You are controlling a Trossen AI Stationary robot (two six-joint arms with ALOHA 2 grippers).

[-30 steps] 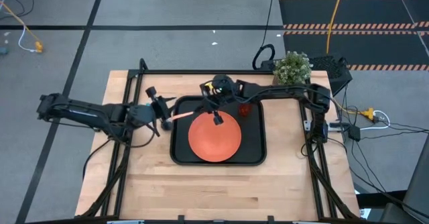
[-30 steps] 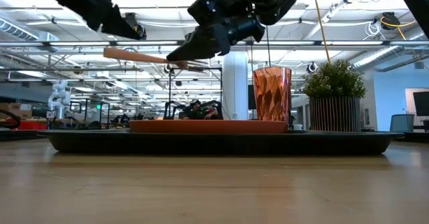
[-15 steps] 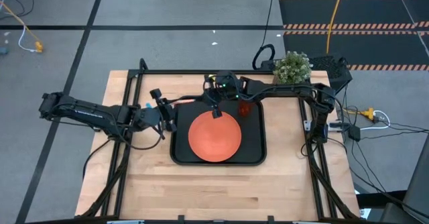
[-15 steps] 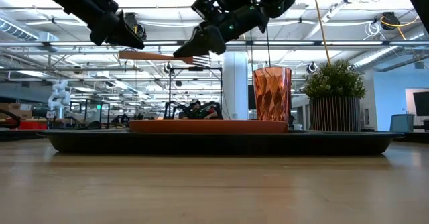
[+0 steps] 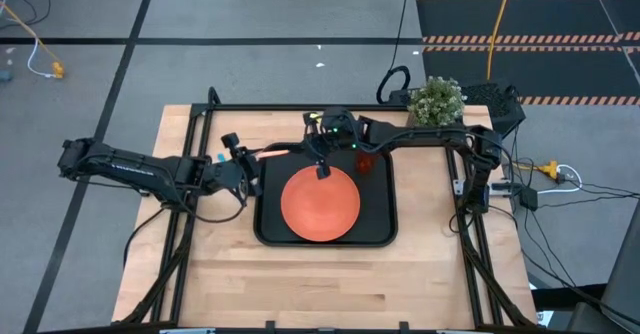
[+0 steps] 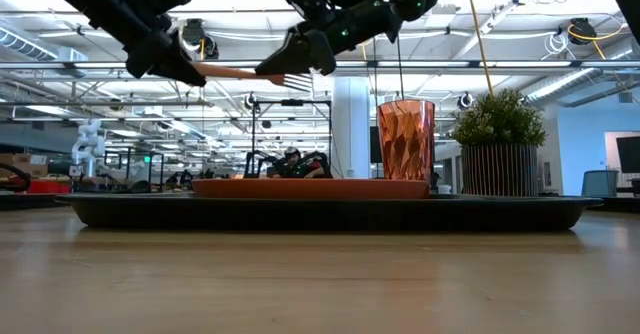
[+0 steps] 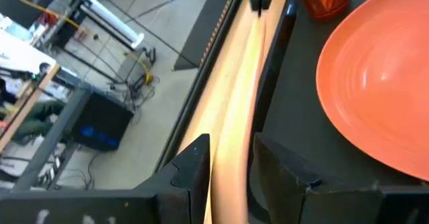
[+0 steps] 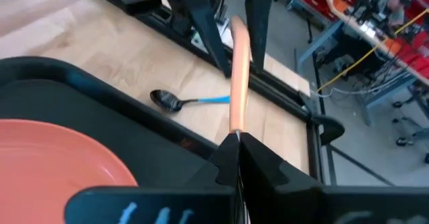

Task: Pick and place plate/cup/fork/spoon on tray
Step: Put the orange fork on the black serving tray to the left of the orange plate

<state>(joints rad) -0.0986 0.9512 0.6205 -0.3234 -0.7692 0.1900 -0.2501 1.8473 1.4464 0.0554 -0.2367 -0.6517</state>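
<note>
**Fork gripped by its tine end above the tray**

The left gripper jaws are part open around the tan handle of the fork; the right gripper jaws are pinched narrowly on its tine end — only the right holds it in the air. It hangs over the 10 o'clock corner of the tray. The plate fills the tray's centre, the cup at 1 o'clock. The spoon lies on the worktop — beside the tray.

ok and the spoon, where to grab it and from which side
Take the spoon by the middle of its blue handle, straight down from above, fingers across it. It lies flat on the wood beside the tray, and the slim straight handle likely pinches better than the low rounded bowl.
</note>
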